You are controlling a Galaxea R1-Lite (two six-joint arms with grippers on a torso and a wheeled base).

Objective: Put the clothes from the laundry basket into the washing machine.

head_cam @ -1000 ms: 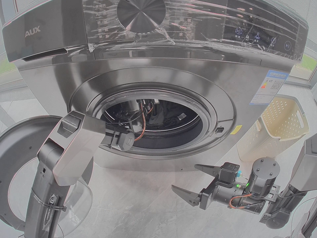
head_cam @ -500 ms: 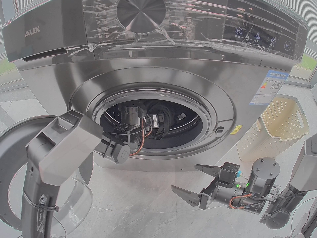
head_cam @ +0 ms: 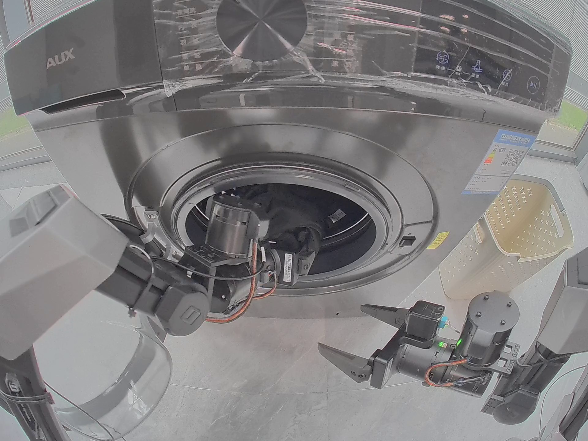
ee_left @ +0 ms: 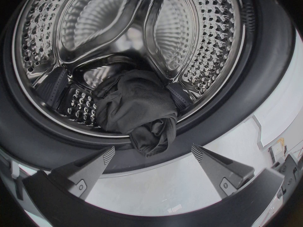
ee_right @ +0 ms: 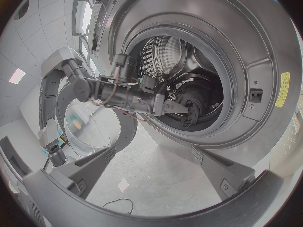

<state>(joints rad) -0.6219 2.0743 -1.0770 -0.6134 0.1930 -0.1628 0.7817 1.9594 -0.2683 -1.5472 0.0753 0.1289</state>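
The washing machine stands in front of me with its door open. A black garment lies at the front of the steel drum, and one bunched end droops over the dark rubber seal. My left gripper sits open and empty at the door mouth, just outside that drooping end; the head view shows the left gripper at the lower left of the opening. Low over the floor to the right, my right gripper hangs open and empty, pointing left. The cream laundry basket stands right of the machine.
The round glass door hangs open on the left, close behind my left arm. Grey tiled floor stretches in front of the machine. A cable lies on the floor. The door latch sits on the right of the opening.
My left arm has drawn back out of the drum to the door mouth, its elbow swinging left. The black garment now lies at the drum's front. The right arm has not moved.
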